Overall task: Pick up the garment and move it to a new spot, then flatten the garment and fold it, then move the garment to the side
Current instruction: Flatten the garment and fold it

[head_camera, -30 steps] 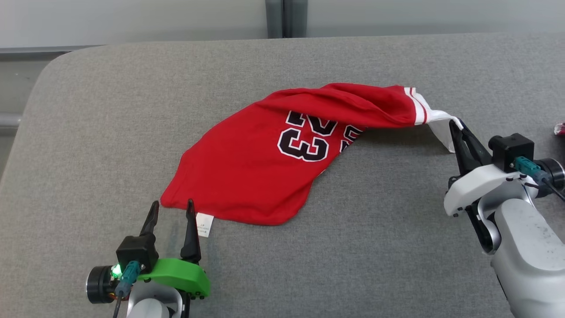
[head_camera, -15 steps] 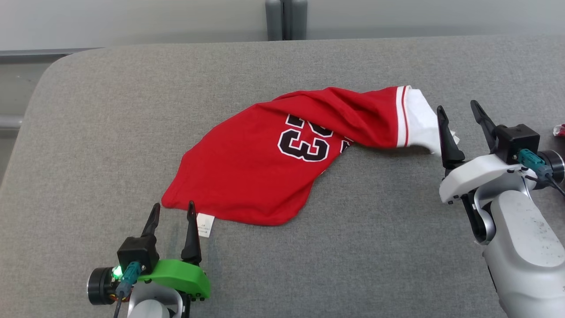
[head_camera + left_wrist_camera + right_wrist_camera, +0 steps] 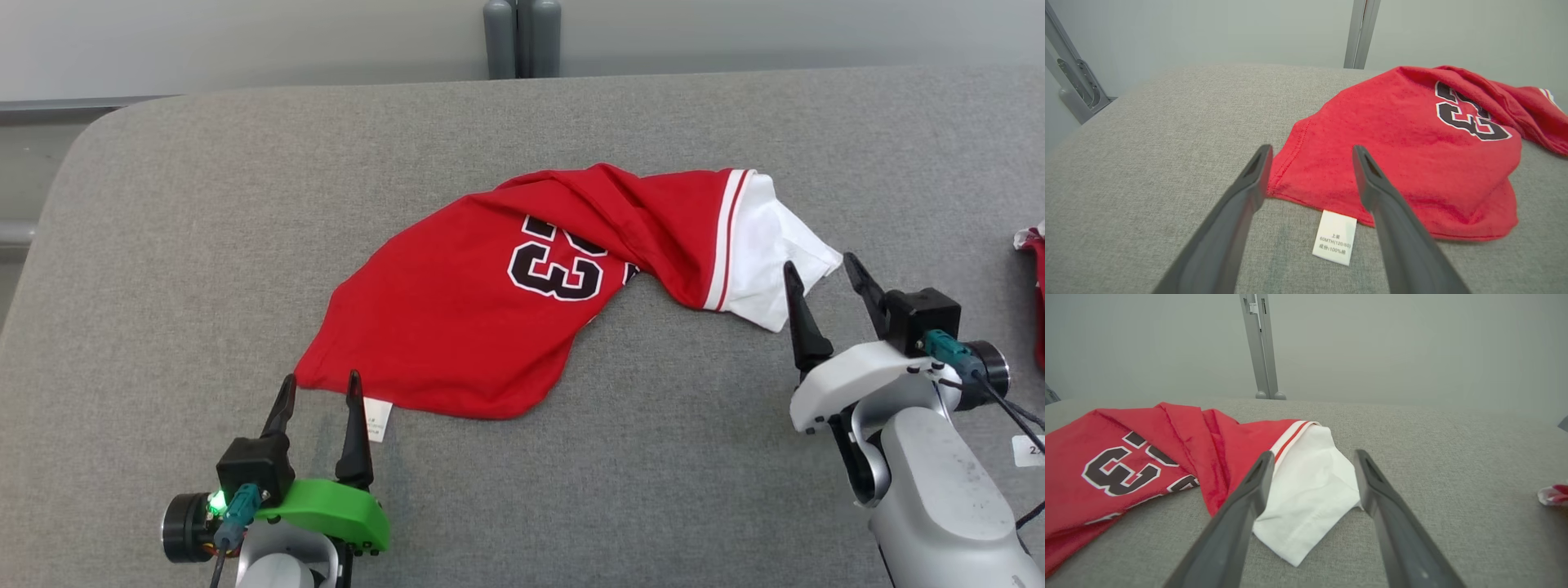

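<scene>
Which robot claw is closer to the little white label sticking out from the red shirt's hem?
Left. The left gripper stands just beside the small white label; the right gripper is far off, by the white sleeve.

The light is bright, soft and even, and seems to come from above. The garment (image 3: 457,327) gives only a faint shadow on the grey table (image 3: 204,245), just under its raised fold. In the wrist views the dark fingers (image 3: 1229,220) before the garment are slightly blurred, and the post (image 3: 1359,36) behind it leans.
</scene>
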